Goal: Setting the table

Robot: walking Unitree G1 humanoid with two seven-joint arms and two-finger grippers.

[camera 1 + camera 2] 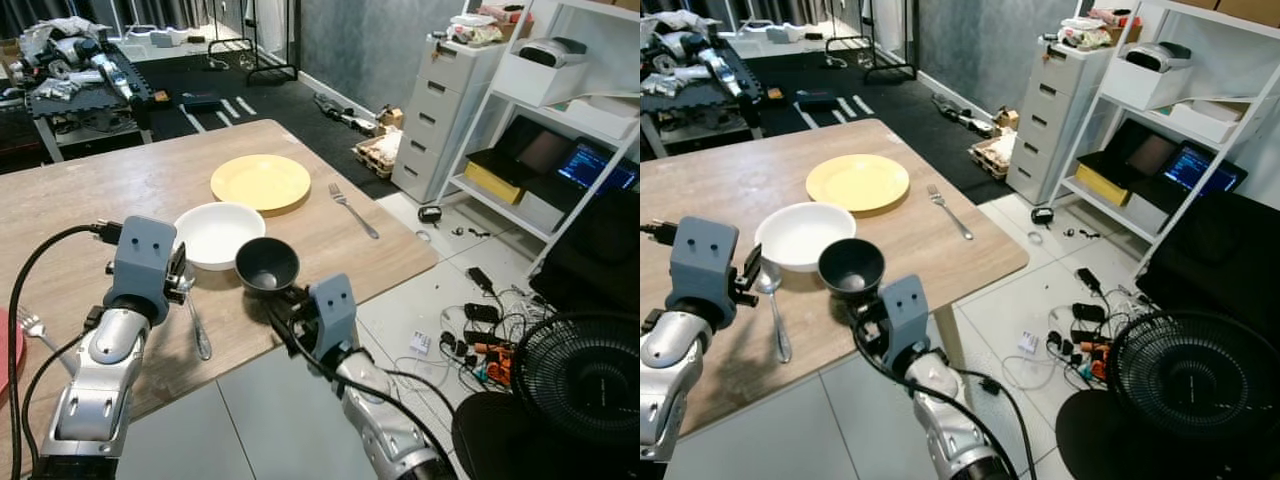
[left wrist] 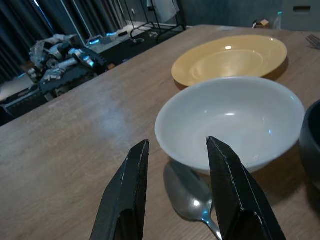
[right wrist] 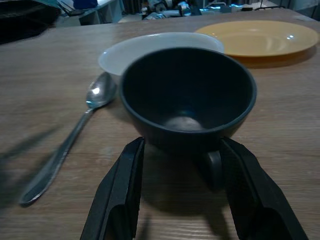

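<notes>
- The dark cup (image 3: 187, 97) stood upright on the tabletop (image 1: 120, 185), mouth up, just beside the white bowl (image 1: 219, 233).
- The right hand (image 3: 182, 195) had its 2 fingers wide apart on either side of the cup's base, gripping nothing.
- The cup looked hard, smooth and breakable. Its small handle (image 3: 214, 169) pointed back at the hand. The round sides looked best to hold.
- The left hand (image 2: 177, 192) was open above the spoon (image 1: 195, 318), whose long handle pointed toward the robot.
</notes>
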